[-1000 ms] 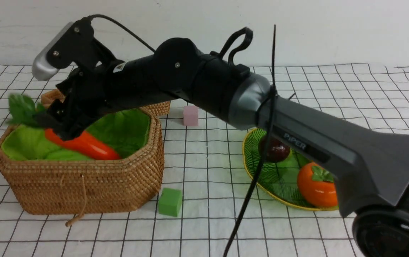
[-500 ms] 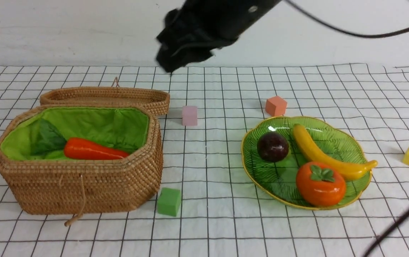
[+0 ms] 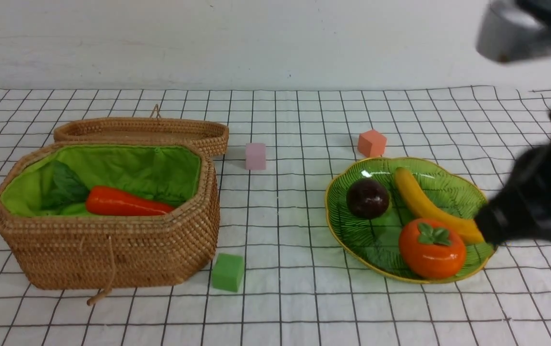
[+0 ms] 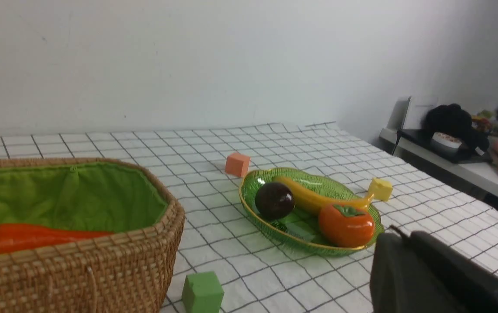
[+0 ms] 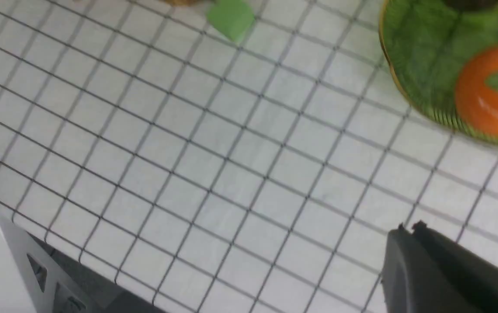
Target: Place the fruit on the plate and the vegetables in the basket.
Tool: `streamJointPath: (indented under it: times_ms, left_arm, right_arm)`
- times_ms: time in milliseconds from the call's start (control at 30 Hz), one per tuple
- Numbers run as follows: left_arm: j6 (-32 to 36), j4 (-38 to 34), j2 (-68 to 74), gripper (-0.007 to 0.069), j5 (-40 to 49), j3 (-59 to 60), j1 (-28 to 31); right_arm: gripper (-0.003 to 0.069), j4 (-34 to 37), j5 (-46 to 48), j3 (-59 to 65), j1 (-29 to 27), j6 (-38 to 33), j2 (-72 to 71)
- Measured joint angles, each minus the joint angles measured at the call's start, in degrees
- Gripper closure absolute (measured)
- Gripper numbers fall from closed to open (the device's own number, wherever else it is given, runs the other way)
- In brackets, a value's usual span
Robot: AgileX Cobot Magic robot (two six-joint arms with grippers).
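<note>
The brown wicker basket point(image 3: 112, 240) stands open at the left, and the orange-red carrot point(image 3: 126, 206) lies on its green lining with its leaves point(image 3: 66, 185) toward the left. On the green glass plate point(image 3: 453, 192) at the right lie the fruit: a purple mangosteen point(image 3: 367, 197), a yellow banana point(image 3: 422, 204) and an orange persimmon point(image 3: 432, 247). My right arm point(image 3: 535, 202) is a dark blur at the right edge, covering the banana's tip. The right gripper point(image 5: 407, 227) is shut and empty above bare cloth near the plate point(image 5: 418, 48). The left gripper point(image 4: 394, 234) is shut and empty, high above the table.
The basket's lid point(image 3: 141, 129) lies behind the basket. Foam cubes sit on the checked cloth: pink point(image 3: 256, 156), orange point(image 3: 371, 142), green point(image 3: 228, 272) and yellow point(image 4: 380, 189). The table's front edge point(image 5: 58, 243) shows in the right wrist view. A side shelf with clutter point(image 4: 453, 139) stands beyond the table.
My right gripper let go of the carrot in the basket, shut, and swung up and across to the far right. The carrot has settled lower in the basket.
</note>
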Motion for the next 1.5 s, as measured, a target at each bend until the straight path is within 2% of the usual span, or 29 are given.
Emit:
streamJointPath:
  times_ms: [133, 267, 767, 867, 933, 1000, 1033, 1067, 1133, 1167, 1333, 1500]
  left_arm:
    - [-0.1, 0.0, 0.0, 0.0603, -0.2, 1.5, 0.0]
    - [-0.2, 0.0, 0.0, 0.0599, -0.2, 2.4, 0.0]
    - [-0.2, 0.0, 0.0, 0.0583, 3.8, 2.5, 0.0]
    - [-0.2, 0.0, 0.0, 0.0580, 3.9, 2.5, 0.0]
    - [-0.2, 0.0, 0.0, 0.0575, 4.2, 2.5, 0.0]
    - [-0.2, 0.0, 0.0, 0.0573, 4.2, 2.5, 0.0]
    - [-0.2, 0.0, 0.0, 0.0571, 4.2, 2.5, 0.0]
    - [-0.2, 0.0, 0.0, 0.0569, 4.2, 2.5, 0.0]
    - [-0.2, 0.0, 0.0, 0.0568, 4.2, 2.5, 0.0]
    - [-0.2, 0.0, 0.0, 0.0566, 4.3, 2.5, 0.0]
    - [-0.2, 0.0, 0.0, 0.0564, 4.4, 2.5, 0.0]
    - [-0.2, 0.0, 0.0, 0.0564, 4.7, 2.5, 0.0]
  right_arm:
    - [0.0631, -0.6, -1.4, 11.0, 0.0, 4.1, -9.1]
    - [0.0624, -0.7, -1.7, 17.6, 0.0, 4.9, -15.6]
    - [0.0615, -0.6, -0.2, 21.3, -0.5, 5.3, -27.4]
    - [0.0617, -1.5, -0.1, 22.0, -4.8, 3.6, -29.6]
    - [0.0641, -2.6, -3.2, 25.5, -14.1, -3.2, -34.7]
    - [0.0653, -1.9, -7.0, 29.0, -18.7, -7.4, -38.0]
    - [0.0666, 0.2, -16.7, 35.4, -24.3, -13.0, -43.3]
    - [0.0667, 1.5, -21.7, 40.3, -27.2, -15.5, -45.6]
    - [0.0667, 4.0, -30.0, 46.5, -29.9, -19.3, -48.9]
    - [0.0667, 6.1, -38.1, 55.8, -32.7, -22.1, -53.4]
    - [0.0667, 7.3, -49.7, 72.8, -35.2, -21.7, -62.7]
    - [0.0667, 6.9, -49.8, 74.2, -35.2, -18.2, -63.6]
